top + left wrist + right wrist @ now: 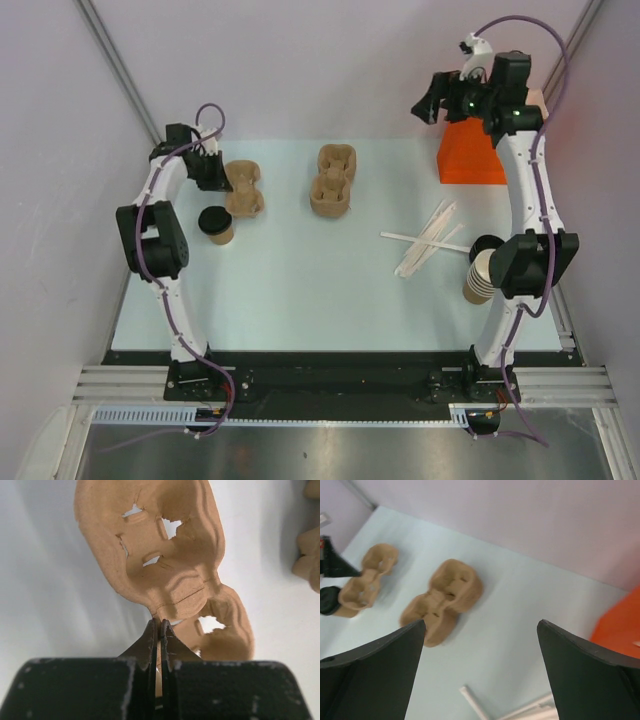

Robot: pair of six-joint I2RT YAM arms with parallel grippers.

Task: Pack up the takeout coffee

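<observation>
Two pulp carriers lie on the worktop (300,290): the left carrier (243,190), its rim pinched in the closed left pincer (158,625), and the middle carrier (333,180). One takeout coffee (215,224) stands just beside the left carrier. The right pincer (481,625) gapes wide, empty.

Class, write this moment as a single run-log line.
left gripper: shut on left carrier rim | right gripper: open, empty | coffee: standing beside left carrier, not packed
</observation>
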